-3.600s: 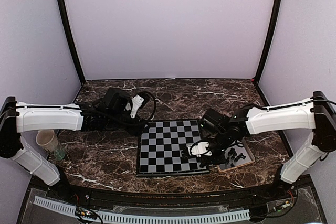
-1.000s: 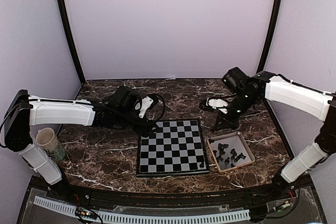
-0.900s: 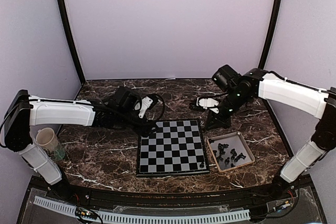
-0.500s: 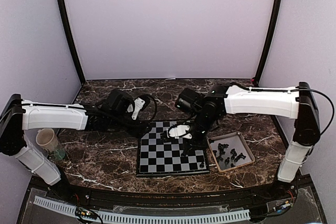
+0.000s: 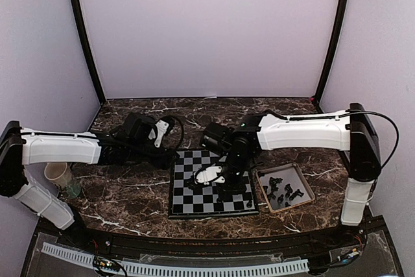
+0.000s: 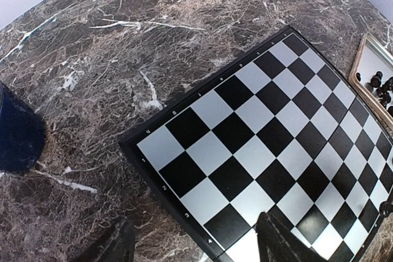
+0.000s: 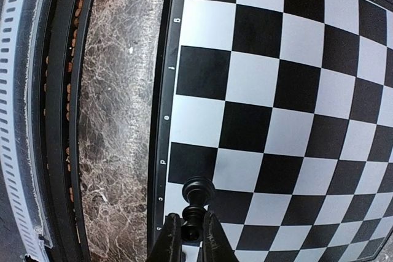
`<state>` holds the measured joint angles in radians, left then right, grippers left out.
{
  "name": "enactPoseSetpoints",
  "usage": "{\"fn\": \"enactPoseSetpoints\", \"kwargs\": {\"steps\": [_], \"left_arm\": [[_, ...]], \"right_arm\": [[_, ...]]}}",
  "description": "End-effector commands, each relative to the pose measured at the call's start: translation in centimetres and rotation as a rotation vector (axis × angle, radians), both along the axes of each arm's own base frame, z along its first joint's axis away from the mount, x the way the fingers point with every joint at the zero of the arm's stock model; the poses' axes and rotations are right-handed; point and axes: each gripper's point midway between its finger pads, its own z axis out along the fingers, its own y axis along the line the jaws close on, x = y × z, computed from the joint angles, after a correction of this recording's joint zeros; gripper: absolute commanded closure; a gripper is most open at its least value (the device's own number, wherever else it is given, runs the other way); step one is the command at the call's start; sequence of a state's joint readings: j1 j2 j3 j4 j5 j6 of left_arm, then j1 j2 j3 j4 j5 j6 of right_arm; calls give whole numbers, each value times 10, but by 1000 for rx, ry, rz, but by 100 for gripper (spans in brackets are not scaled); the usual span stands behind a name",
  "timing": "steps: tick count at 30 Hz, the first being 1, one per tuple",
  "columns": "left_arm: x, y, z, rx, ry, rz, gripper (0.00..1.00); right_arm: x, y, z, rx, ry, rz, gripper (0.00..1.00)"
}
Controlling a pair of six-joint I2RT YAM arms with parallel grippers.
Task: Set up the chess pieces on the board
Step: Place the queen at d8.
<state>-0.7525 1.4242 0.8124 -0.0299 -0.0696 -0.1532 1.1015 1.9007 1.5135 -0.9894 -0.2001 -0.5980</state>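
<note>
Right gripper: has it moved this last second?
Yes, the right gripper went left and nearer, from beyond the far right corner of the board to over it.

A lab test booth: plain lilac walls (image 5: 207, 30), marble tabletop (image 5: 130, 192).

The right arm (image 5: 298, 131) reaches left and bends down at the wrist, the right gripper (image 7: 189, 228) pinching a chess piece (image 7: 198, 189). The left arm (image 5: 61, 147) stretches right and low, the left gripper (image 6: 195, 222) apparently spread wide.
</note>
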Motion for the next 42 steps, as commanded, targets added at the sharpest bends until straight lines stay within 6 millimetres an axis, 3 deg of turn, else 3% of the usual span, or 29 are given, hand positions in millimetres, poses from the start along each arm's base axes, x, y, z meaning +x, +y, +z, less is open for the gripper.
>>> {"fn": "enactPoseSetpoints", "kwargs": {"steps": [1,31,42], "left_arm": [[2,8,11,-22,-37,30,30],[0,7,7,-26,-26,23,30],[-1,6,9,-35,-27,15,30]], "right_arm": [[-11,7,-7,-28,-10,46,95],[-11,13,-25,-64,-35,52,88],[-10,14,-24,-57,-35,49,77]]}}
